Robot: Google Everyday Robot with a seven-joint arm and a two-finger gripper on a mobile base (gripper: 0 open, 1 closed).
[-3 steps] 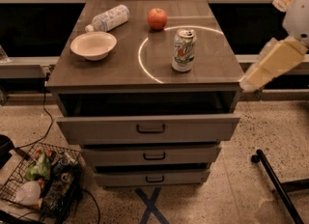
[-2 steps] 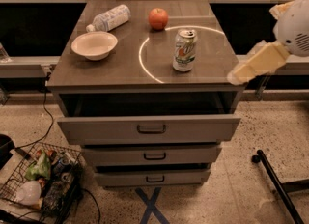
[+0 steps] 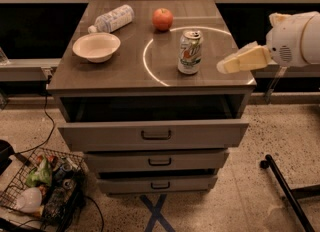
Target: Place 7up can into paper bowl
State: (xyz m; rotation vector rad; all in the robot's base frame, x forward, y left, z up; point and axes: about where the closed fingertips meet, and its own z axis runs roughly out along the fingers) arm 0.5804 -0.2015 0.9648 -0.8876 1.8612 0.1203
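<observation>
Cream claw [image 3: 224, 66], grip unclear, hovers at right edge of table [image 3: 105, 73], near 7up can [image 3: 190, 52]

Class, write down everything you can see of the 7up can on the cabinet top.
The 7up can is a small silver-white, metal-looking drink can with slanted green markings and a silver top. It stands upright on the grey cabinet top, inside a pale circular line, touching nothing else. The apple lies behind it; the claw hovers to its right in the picture, apart from it.
</observation>
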